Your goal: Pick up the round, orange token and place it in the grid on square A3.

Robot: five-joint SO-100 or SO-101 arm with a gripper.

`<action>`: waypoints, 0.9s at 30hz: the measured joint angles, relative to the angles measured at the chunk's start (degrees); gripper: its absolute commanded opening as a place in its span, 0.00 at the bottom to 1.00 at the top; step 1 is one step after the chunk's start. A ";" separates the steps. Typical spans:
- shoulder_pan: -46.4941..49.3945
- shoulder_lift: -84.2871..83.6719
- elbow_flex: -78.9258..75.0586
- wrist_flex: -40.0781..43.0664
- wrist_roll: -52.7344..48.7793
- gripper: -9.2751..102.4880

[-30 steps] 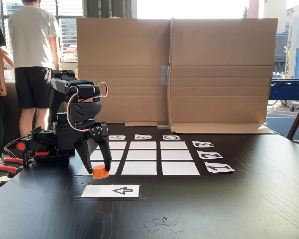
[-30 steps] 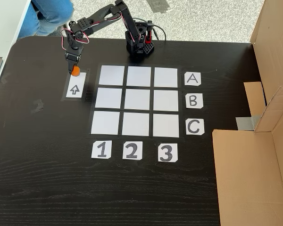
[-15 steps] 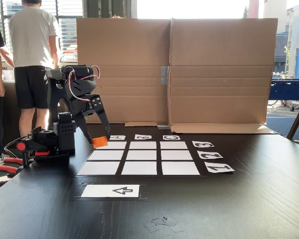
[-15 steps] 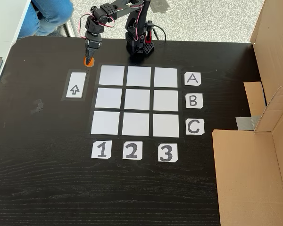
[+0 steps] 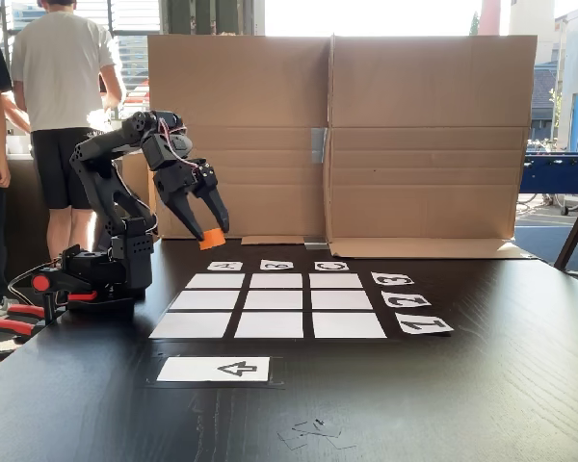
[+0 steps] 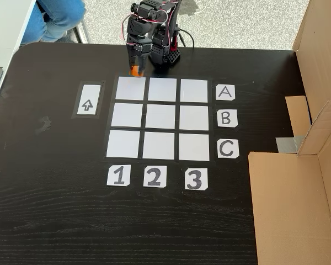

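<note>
Pinching token (image 5: 212,238) between fingers (image 5: 222,214), aloft

The grid (image 6: 159,118) lay on the table (image 6: 55,210). In the fixed view from above, the letter cards (image 6: 225,118) stood to the right of the grid, the number cards (image 6: 153,176) below it, and the arrow card (image 6: 87,99) to its left. The arm base (image 6: 164,54) sat above the grid's top edge. The gripper (image 6: 135,70) hung raised above the table with the token (image 6: 135,71) between its fingers, by the grid's top left cell. Cardboard (image 5: 337,144) stood upright behind the grid in the fixed side view, and two people (image 5: 63,115) stood behind the table at the left.
</note>
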 measured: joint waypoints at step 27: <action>-42.98 2.02 21.62 -12.48 4.92 0.08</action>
